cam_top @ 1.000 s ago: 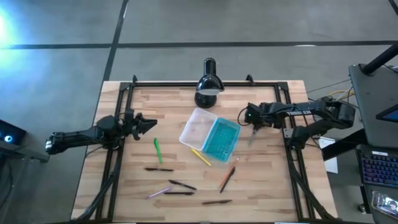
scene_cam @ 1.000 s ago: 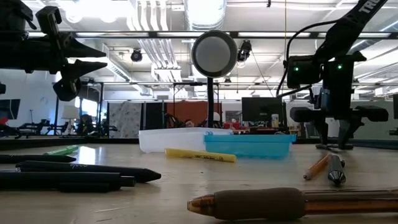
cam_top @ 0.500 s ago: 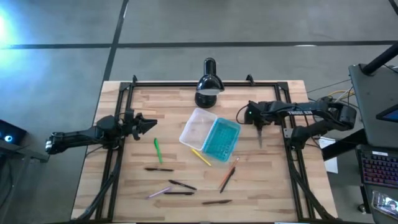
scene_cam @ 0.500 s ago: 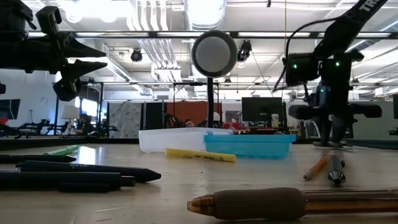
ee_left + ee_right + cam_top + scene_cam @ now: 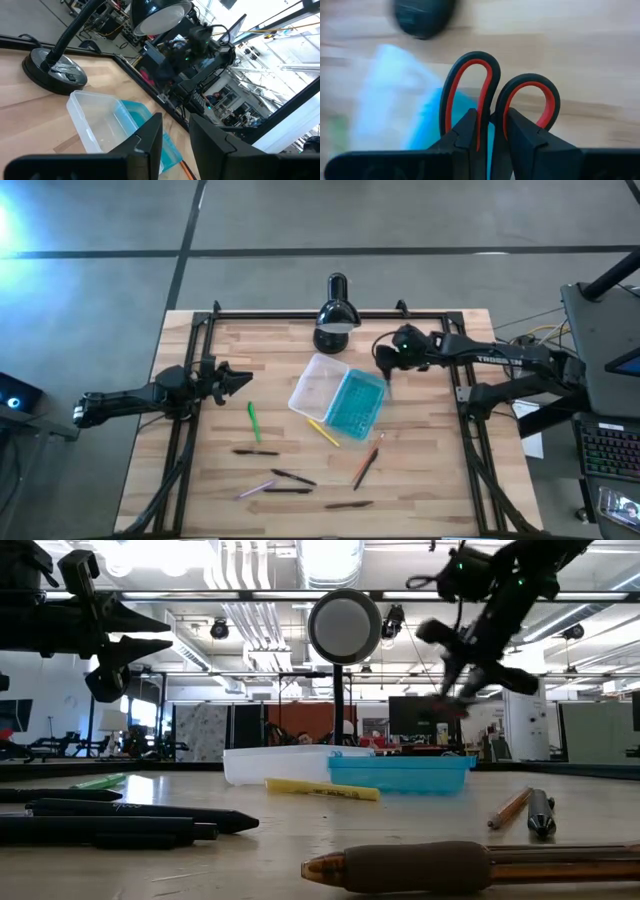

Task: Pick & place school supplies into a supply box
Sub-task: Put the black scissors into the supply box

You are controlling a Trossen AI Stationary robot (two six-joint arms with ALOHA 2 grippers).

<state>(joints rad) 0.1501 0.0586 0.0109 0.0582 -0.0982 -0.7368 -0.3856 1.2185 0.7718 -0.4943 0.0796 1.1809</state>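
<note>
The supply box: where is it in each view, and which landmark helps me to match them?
High view: supply box, open, at table centre.
Low view: middle, on the tabletop.
Left wrist view: lower middle, beyond the jaws.
Right wrist view: blurred, behind the scissors that the right gripper holds.
Landmark: black desk lamp, near the box in every view.

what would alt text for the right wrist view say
The right claw grips red-handled scissors, loops pointing away from the camera, above the turquoise supply box on the wooden table. The lamp base shows blurred beyond.
</note>
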